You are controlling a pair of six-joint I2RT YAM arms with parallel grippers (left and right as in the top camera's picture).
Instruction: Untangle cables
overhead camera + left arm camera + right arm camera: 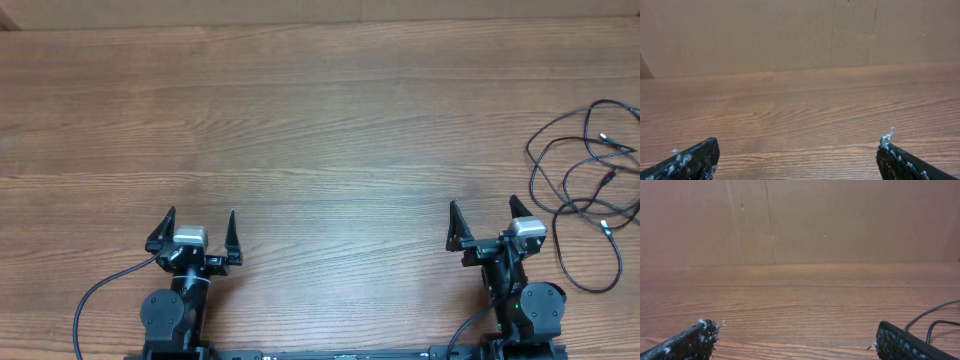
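Wood-grain tabletop (300,120), cables (583,207) tangled at its right edge; our left end effector (201,218) and right end effector (483,208) gape wide, empty.

Soft, even, warm light covers the wooden table (320,120), and shadows are faint. The overhead view is sharp out to its borders. The wrist views are dimmer and slightly grainy. In the left one a pale sheen lies on the wood toward 4 o'clock, and the fingertips (690,160) at 7 and 5 o'clock are blurred.
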